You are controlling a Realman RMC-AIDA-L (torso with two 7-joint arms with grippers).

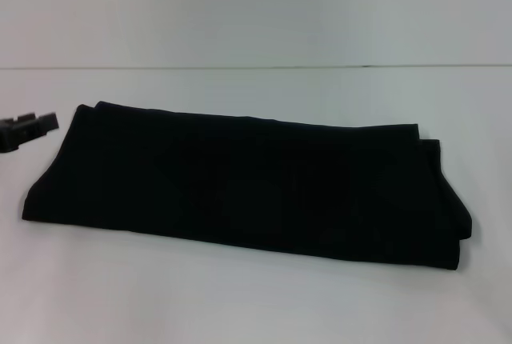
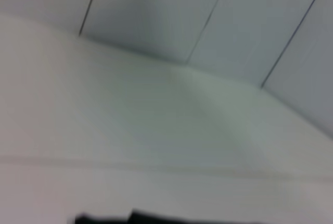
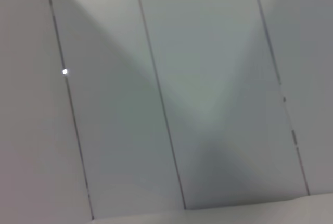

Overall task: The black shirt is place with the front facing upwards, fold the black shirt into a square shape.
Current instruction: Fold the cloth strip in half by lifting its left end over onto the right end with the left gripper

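The black shirt (image 1: pixel 240 188) lies folded into a long band across the white table (image 1: pixel 256 304), running from the left side to the right side in the head view. No lettering shows on its upper face. My left gripper (image 1: pixel 30 126) pokes in at the left edge, just beyond the shirt's far left corner and apart from it. A thin dark strip (image 2: pixel 156 218), either shirt or gripper, shows at one edge of the left wrist view. My right gripper is out of view.
A white panelled wall (image 1: pixel 256 8) rises behind the table. The right wrist view holds only wall panels (image 3: pixel 208 88) with dark seams. Bare table surface lies in front of and behind the shirt.
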